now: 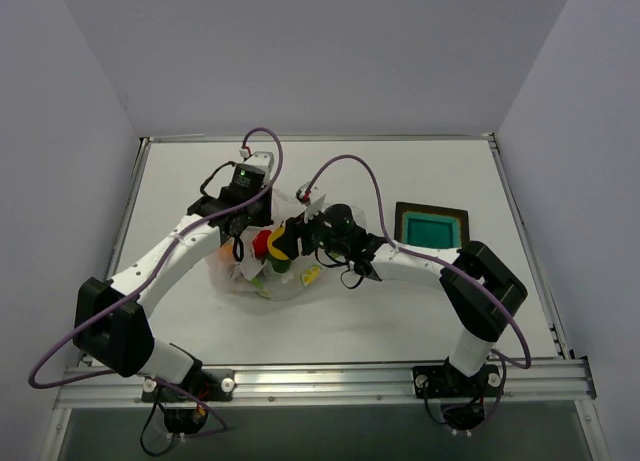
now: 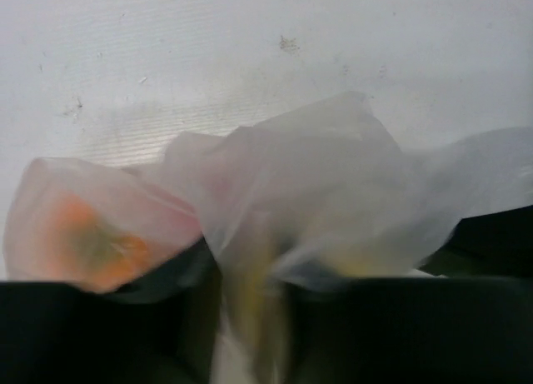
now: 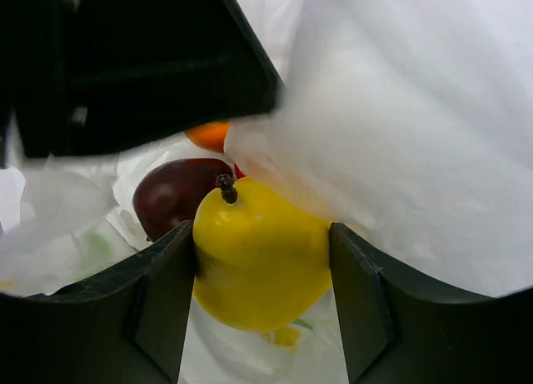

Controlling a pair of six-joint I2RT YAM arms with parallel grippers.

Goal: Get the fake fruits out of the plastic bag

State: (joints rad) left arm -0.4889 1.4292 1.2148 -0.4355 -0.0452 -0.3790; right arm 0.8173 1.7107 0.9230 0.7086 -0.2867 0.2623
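Right gripper (image 3: 260, 296): its jaws are clamping on the yellow fruit (image 3: 258, 251), with one dark finger pressing on each flank
Yellow fruit: it is sitting squarely between those fingers with its stem end pointing up and away, inside the plastic bag (image 3: 400, 151), whose film is billowing over its right side
Dark maroon fruit (image 3: 171, 196): it is lying just beside the yellow one, behind and to its left, outside the jaws
Orange fruit (image 3: 208, 134): it is peeking out beyond the maroon one, half hidden by a dark part
Red fruit (image 1: 263, 243): seen from above, it is showing in the bag just beside the right gripper's tips
Left gripper (image 2: 250, 338): its jaws are standing close together with a fold of bag film running down between them; the blur is making it impossible to tell whether they are pinching it
Plastic bag: it is lying crumpled on the table (image 1: 400, 311) between the two wrists
Tray (image 1: 432, 210): it is sitting well apart, to the right
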